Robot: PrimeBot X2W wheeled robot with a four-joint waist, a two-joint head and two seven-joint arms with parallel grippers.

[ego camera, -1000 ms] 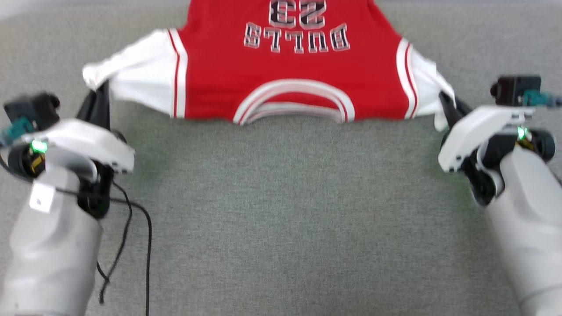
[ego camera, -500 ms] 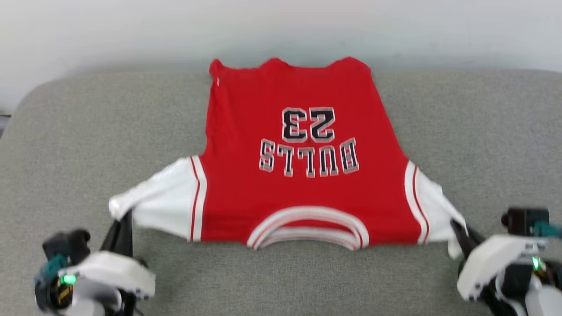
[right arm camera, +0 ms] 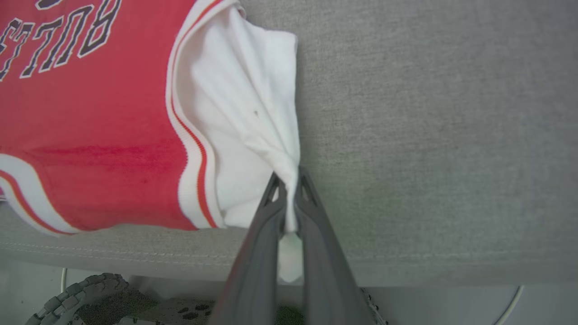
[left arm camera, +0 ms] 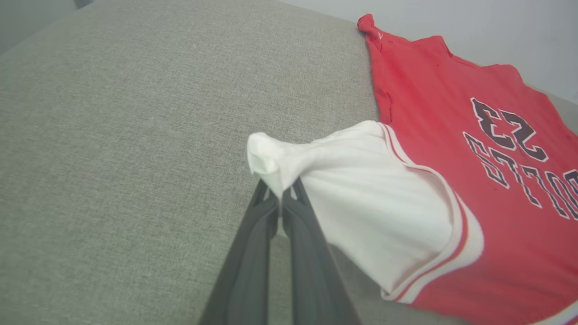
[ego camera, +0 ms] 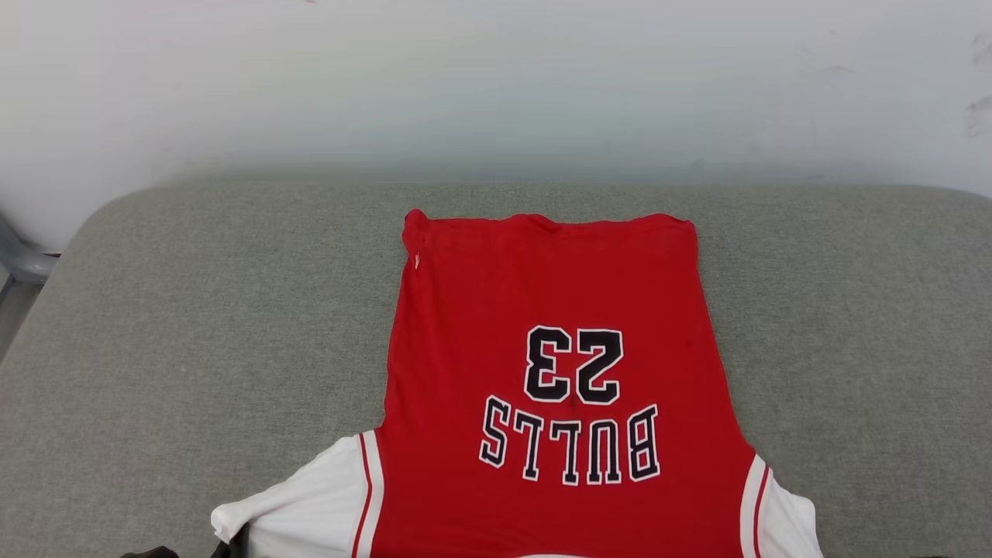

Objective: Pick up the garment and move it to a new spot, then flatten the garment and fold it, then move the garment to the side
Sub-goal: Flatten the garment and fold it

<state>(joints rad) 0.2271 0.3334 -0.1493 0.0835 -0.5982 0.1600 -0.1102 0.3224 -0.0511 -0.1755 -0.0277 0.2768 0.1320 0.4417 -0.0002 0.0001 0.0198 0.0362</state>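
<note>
Holding garment (ego camera: pixel 542 294) sleeves (left arm camera: pixel 370 203), seemingly taut.

— What has the right gripper (right arm camera: pixel 289 187) got?
— The white sleeve (right arm camera: pixel 235 104) of the red Bulls jersey (right arm camera: pixel 90 113), bunched and pinched tight, by the near edge of the grey cushion (right arm camera: pixel 429 135).

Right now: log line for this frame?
garment: spread on grey cushion | left claw: shut on left sleeve | right claw: shut on right sleeve

Bright, even light; soft focus
</note>
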